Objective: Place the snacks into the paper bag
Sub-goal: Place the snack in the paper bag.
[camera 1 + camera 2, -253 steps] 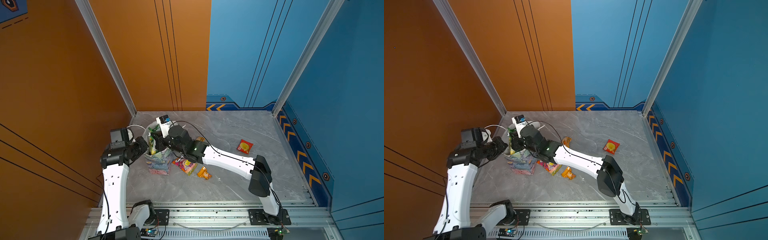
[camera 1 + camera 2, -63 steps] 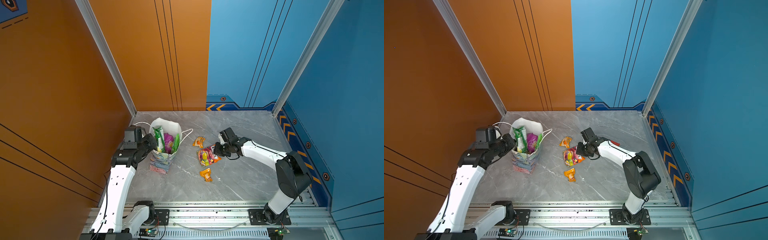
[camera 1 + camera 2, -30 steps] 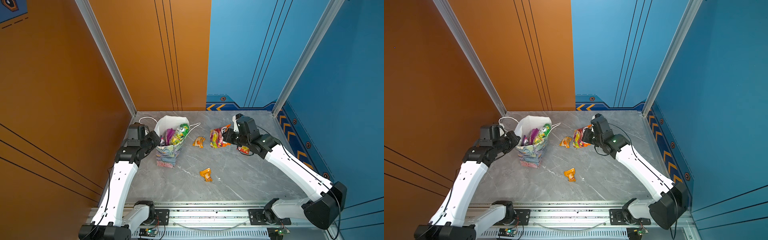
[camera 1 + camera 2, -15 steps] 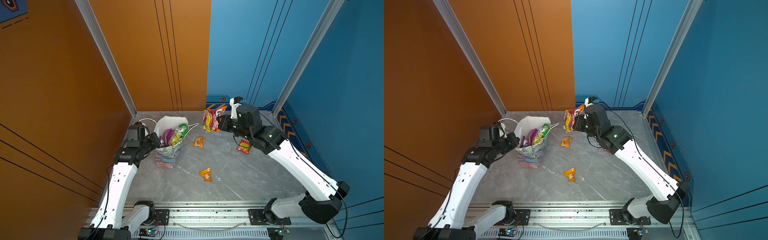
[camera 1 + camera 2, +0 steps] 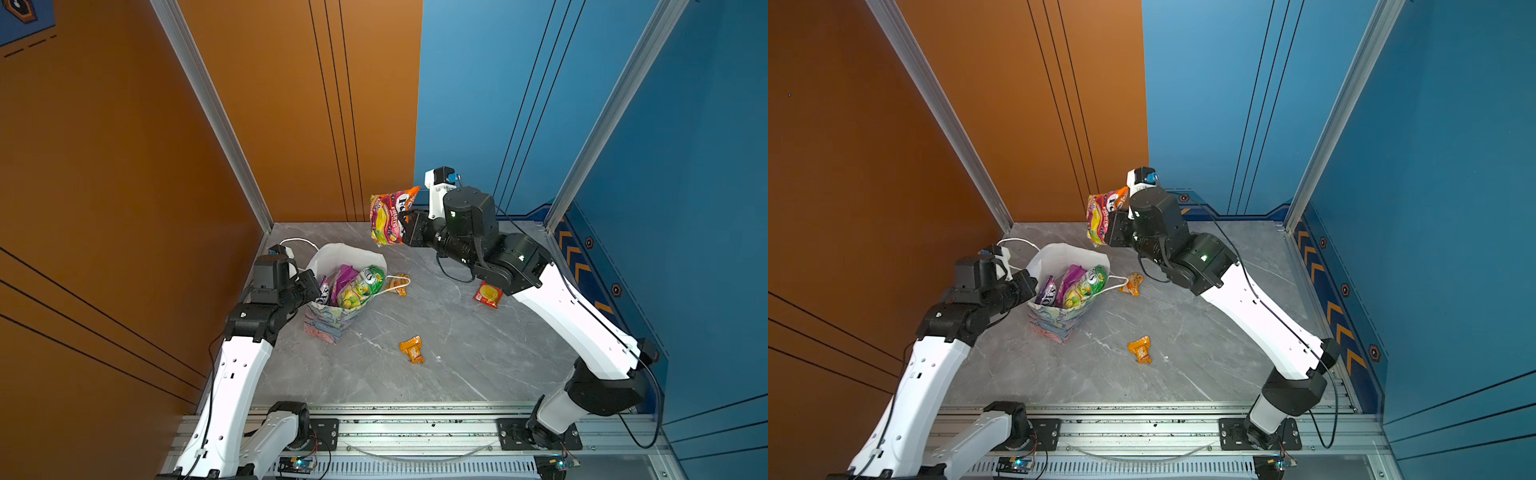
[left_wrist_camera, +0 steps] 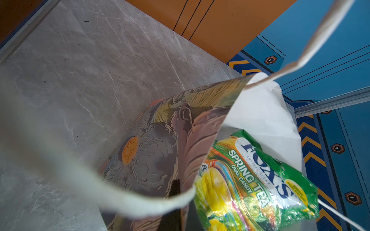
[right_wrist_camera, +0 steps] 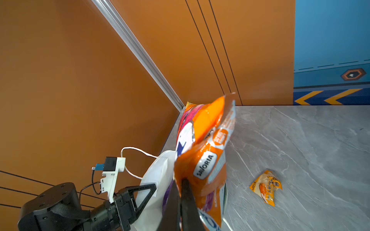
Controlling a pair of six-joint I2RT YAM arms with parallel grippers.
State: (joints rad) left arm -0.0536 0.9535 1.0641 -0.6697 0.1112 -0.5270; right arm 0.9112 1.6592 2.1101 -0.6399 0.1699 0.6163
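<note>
While the left claw (image 5: 313, 284) is pressed together on the rim of the bag (image 5: 328, 324), on the side of the left arm, the bag stands open and a little tilted on the worktop (image 5: 457, 365). The right wrist view shows this claw (image 7: 144, 192) pinching the white wall of the bag (image 7: 158, 172).

Inside the bag, both top views show a green packet (image 5: 361, 286) (image 5: 1086, 286) and a purple packet (image 5: 345, 278) (image 5: 1071, 278), their tops sticking out of the mouth.

The right claw (image 5: 405, 226) pinches the multicoloured packet (image 5: 388, 220) by one edge. This packet is in the air, higher than the bag's mouth and near it; whether it is right over the mouth, I cannot tell.

One orange packet (image 5: 399, 284) lies just beside the bag, and a white handle (image 5: 390, 289) of the bag lies across it. The second orange packet (image 5: 412, 349) lies apart from the bag, toward the robot's base. The red packet (image 5: 488, 294) lies well apart from the bag, under the right arm.
</note>
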